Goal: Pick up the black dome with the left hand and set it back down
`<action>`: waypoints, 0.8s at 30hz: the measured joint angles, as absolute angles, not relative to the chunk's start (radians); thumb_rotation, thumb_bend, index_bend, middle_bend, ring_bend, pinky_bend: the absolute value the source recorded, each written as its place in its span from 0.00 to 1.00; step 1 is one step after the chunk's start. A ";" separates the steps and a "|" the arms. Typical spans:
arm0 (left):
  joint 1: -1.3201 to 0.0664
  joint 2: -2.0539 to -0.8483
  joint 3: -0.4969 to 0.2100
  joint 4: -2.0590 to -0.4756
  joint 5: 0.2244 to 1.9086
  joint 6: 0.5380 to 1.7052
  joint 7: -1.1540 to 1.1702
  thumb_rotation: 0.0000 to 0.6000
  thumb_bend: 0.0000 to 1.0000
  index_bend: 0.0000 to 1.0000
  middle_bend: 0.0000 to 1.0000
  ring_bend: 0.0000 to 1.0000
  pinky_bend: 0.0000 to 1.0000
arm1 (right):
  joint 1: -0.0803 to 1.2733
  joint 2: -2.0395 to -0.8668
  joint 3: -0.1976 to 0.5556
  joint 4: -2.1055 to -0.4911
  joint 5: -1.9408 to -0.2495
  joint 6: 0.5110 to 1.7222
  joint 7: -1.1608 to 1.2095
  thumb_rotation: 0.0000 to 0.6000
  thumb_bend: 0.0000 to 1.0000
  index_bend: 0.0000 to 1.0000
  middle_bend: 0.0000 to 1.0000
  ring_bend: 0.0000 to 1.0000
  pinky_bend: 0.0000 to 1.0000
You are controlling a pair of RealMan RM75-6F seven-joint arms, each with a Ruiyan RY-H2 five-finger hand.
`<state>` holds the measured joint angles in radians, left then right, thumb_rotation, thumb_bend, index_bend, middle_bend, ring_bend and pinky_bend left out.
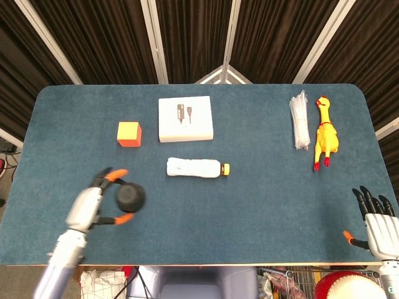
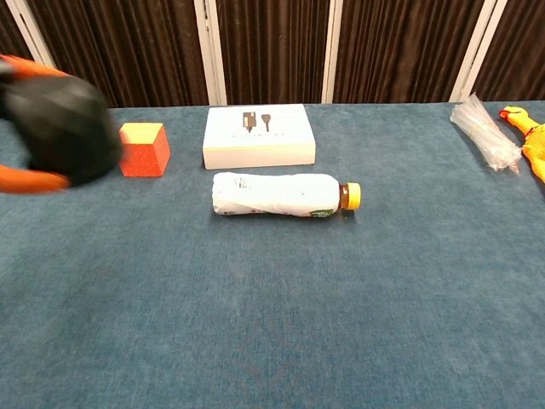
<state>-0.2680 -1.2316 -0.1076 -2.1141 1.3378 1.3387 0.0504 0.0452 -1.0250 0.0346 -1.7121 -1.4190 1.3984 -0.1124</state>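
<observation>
now | left hand (image 1: 93, 204) grasping black dome (image 1: 130, 197) off the table (image 1: 262, 205) | right hand (image 1: 376, 219) released, fingers spread | lower level, flat side down, before letting go

Left hand (image 1: 93, 205) grips the black dome (image 1: 130, 197) between orange fingertips; right hand (image 1: 376, 225) spread, holding nothing

Blue-carpeted table (image 1: 262, 205); dark pleated curtains (image 1: 187, 37) behind, white rails (image 1: 154, 40) between.
</observation>
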 measured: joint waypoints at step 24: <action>-0.230 -1.098 -0.081 -2.107 1.453 1.295 -0.250 1.00 0.44 0.26 0.45 0.00 0.00 | 0.036 -1.022 0.025 -1.699 -1.419 1.399 -0.081 1.00 0.21 0.00 0.00 0.17 0.08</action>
<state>-0.2304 -1.0982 -0.0812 -2.1074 1.4527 1.2949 -0.2503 0.0359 -1.0222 0.0246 -1.6991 -1.4187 1.3994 -0.0812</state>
